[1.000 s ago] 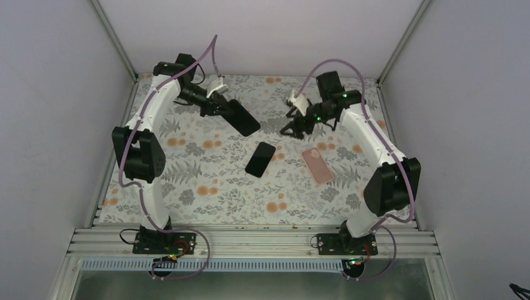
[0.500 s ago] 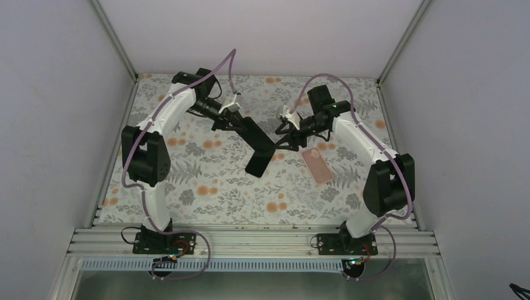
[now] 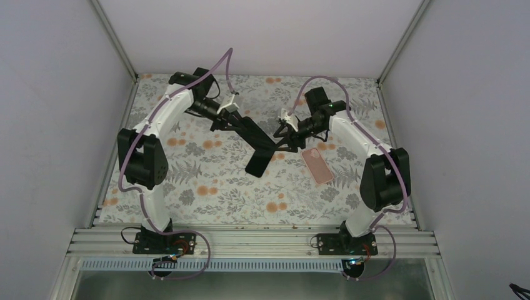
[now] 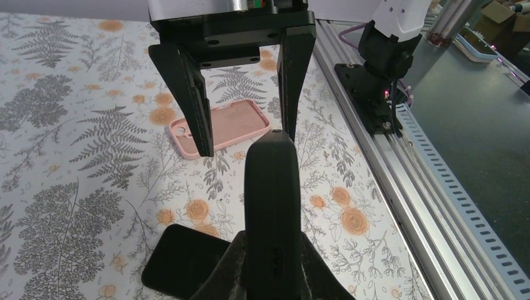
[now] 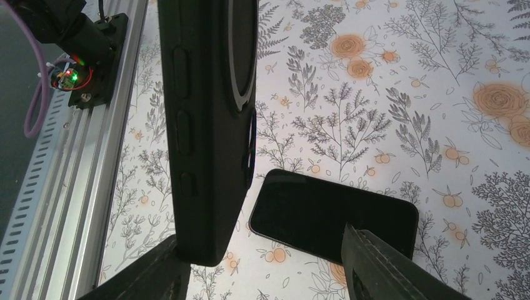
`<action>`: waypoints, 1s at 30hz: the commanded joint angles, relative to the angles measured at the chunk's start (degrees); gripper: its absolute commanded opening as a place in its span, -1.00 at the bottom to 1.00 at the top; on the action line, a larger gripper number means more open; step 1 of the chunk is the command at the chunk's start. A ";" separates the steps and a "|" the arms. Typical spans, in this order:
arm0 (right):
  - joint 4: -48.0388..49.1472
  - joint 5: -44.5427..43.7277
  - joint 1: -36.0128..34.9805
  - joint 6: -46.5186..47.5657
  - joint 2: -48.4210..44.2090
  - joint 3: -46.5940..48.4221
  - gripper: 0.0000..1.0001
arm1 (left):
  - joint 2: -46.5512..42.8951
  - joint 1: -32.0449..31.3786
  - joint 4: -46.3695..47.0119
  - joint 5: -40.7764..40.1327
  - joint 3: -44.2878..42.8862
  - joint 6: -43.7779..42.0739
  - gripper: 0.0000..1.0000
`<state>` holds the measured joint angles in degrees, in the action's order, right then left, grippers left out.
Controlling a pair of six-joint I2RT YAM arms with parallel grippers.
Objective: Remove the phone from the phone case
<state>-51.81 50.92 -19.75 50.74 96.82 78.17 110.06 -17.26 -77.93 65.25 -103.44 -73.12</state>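
**Case Held Aloft, Second Pincer at Its Free End**

A bare black phone (image 3: 260,161) lay flat near the middle of the floral table cover (image 3: 206,187). To its right and apart from it lay a pink case (image 3: 317,165). Seen from overhead, the raised black phone case (image 4: 270,206) overlapped the loose phone's far end, so the phone sat directly under the meeting point of the two arms.

The left gripper (image 3: 234,120) was clamped tight on one end of the black phone case and held it clear of the table, slanting from far left toward the middle. Whether a phone sat inside it could not be told. The right gripper (image 4: 245,139) had its jaws parted wider than the case is thick and straddled the free end. One finger was close beside the case and the other well clear — real contact could not be made out, and it gripped nothing.

A second earlier the left arm held the case farther to the far left, and the right gripper hung well apart on the far right. Both had since moved inward and met. The loose phone and the pink case had not shifted.
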 commanded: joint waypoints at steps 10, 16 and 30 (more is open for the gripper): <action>0.14 -3.25 1.79 3.09 2.97 4.51 0.21 | -7.78 -1.89 0.15 4.71 4.62 -3.70 -0.96; -2.00 -6.23 3.48 6.20 5.92 8.20 0.15 | -9.42 -3.07 0.15 4.49 6.08 -3.15 -0.95; 2.03 -15.15 4.63 6.68 10.91 14.98 -0.01 | -9.82 -5.76 0.08 4.85 8.34 -3.25 -0.95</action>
<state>-61.56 45.39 -18.55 58.04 106.43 89.47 103.55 -19.70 -65.91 58.89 -96.49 -74.56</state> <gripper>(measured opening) 0.514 0.122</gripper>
